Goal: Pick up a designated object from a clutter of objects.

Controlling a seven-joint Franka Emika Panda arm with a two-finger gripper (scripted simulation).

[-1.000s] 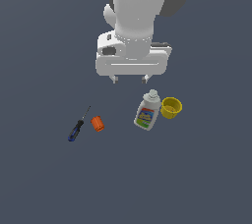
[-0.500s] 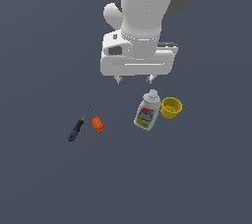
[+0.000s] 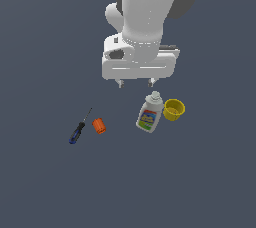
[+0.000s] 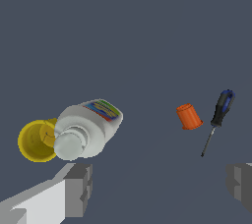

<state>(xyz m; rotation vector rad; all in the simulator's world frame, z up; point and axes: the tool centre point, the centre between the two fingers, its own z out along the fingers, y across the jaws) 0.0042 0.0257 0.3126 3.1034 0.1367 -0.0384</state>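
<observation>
Wrist view, small orange cup [image 4: 189, 117], tapered, lying tilted

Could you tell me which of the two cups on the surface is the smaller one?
The small orange cylindrical cup, beside the blue-handled screwdriver. It is clearly smaller than the yellow cup, which sits against the white labelled bottle on the exterior view's right.

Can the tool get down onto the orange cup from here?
Probably yes. The orange cup stands apart from the screwdriver, with nothing above it; the open tool sits over by the bottle.
</observation>
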